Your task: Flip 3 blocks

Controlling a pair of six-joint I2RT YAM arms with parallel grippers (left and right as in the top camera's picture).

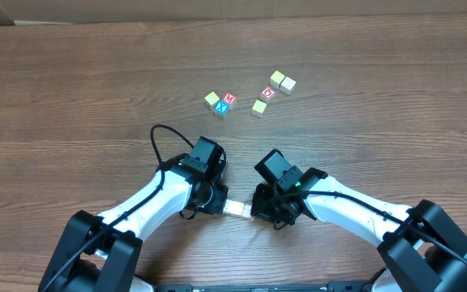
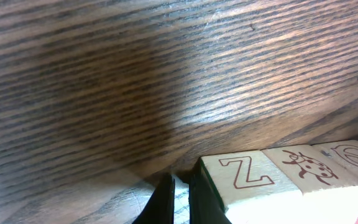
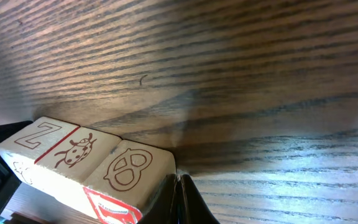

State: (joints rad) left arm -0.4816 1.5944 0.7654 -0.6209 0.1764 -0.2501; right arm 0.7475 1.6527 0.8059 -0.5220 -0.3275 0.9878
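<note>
Left end effector (image 1: 220,206): fingers pressed together with nothing between them, tips set against the outer face of the Z block (image 2: 244,174). The three blocks (image 1: 236,209) stand in one tight row, face to face, at the near centre of the tabletop (image 1: 71,89). In order they are the Z block, the ladybug block (image 2: 306,168) and the pretzel block (image 3: 129,168), with the drawings facing the back. A red-printed top face shows next to the pretzel drawing. Right end effector (image 1: 254,213): fingers likewise pressed together and empty, tips against the outer face of the pretzel block. The row lies between the two end effectors and is touched at both ends. Whether it rests on the wood or is raised cannot be determined. Farther back, well apart from the row, loose cubes lie left to right: a yellow cube (image 1: 212,99), a blue X cube (image 1: 222,107) touching a red M cube (image 1: 229,98), a second yellow cube (image 1: 259,106), a red O cube (image 1: 268,92), and two pale cubes (image 1: 282,81) touching each other.
</note>
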